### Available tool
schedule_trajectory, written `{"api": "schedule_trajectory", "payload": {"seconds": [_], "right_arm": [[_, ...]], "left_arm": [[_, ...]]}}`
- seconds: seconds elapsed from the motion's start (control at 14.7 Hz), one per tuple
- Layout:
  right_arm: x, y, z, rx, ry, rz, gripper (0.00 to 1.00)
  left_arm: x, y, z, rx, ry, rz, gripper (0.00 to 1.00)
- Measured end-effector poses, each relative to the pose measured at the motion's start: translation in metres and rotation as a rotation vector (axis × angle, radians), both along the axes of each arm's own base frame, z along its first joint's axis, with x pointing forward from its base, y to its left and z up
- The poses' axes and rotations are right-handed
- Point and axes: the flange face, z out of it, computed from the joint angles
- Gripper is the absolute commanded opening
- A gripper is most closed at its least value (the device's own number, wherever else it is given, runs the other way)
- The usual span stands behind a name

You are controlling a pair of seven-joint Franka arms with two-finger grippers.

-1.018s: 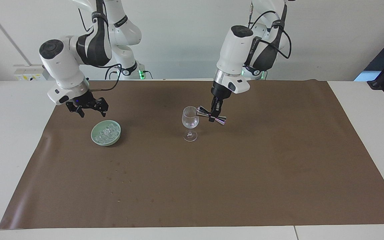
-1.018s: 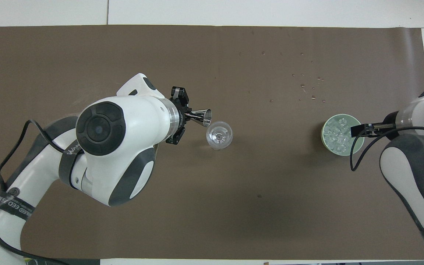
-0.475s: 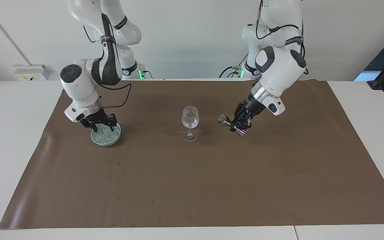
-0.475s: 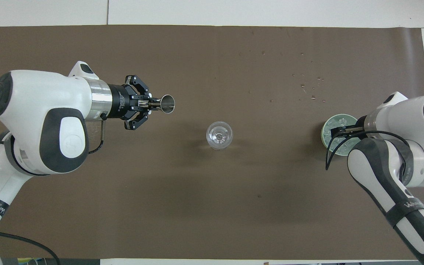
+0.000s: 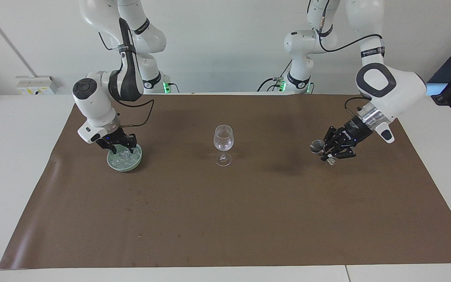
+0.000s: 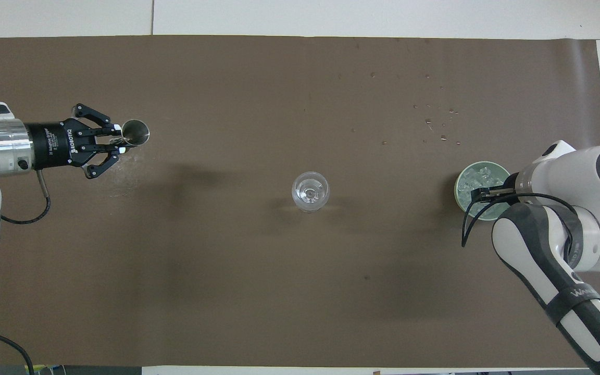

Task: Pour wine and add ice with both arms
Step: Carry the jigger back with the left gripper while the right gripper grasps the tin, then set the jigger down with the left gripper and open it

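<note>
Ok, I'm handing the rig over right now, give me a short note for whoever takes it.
Left gripper: shut on the metal measuring cup, held up over the mat toward the left arm's end.
Right gripper: down in the green bowl among the ice; whether it has a cube cannot be told.
Wine glass: upright mid-mat, apart from both grippers, a little clear liquid in it, no ice seen inside.
Done: the pour looks made.
Still to do: set the measuring cup down, carry ice to the glass.
</note>
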Motion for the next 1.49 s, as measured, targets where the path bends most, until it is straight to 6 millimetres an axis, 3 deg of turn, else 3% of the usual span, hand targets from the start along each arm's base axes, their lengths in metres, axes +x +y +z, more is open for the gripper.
{"api": "schedule_trajectory", "payload": {"seconds": [0.2, 0.54, 1.02, 1.49], "right_arm": [[0.001, 0.000, 0.000, -0.001, -0.022, 0.000, 0.65], [0.001, 0.000, -0.003, -0.001, -0.024, 0.001, 0.59], [0.000, 0.000, -0.004, -0.001, -0.022, 0.001, 0.59], [-0.001, 0.000, -0.006, -0.001, -0.021, 0.000, 0.59]], "left_arm": [[-0.003, 0.051, -0.030, -0.100, 0.017, 0.128, 0.00], [-0.029, 0.088, -0.093, -0.287, -0.003, 0.306, 0.00], [-0.048, 0.092, -0.147, -0.396, -0.035, 0.501, 0.00], [-0.084, 0.093, -0.171, -0.427, -0.050, 0.533, 0.00]]}}
